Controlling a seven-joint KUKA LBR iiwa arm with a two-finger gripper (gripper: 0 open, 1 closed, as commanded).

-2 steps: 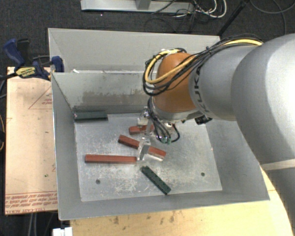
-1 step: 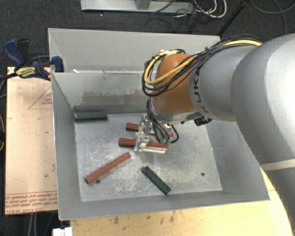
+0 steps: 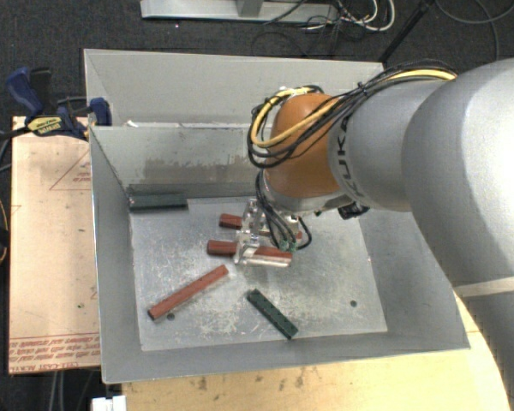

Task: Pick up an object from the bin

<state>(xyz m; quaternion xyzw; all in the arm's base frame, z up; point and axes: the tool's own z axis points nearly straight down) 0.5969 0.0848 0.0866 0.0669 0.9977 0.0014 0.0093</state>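
Observation:
My gripper (image 3: 255, 245) is down near the middle of the bin, right over a short red-brown stick (image 3: 220, 248) that lies crosswise on the floor. The stick's left end pokes out to the left of the gripper and its right end shows on the other side. A smaller red-brown piece (image 3: 230, 221) lies just behind it. In front and to the left lies a long red-brown stick (image 3: 187, 292), set at a slant. A dark green bar (image 3: 271, 312) lies in front of the gripper, near the bin's front edge.
A dark grey bar (image 3: 158, 200) lies along the back wall at the left. The arm with its orange cover and yellow cables comes in from the right and hides the back right part of the bin.

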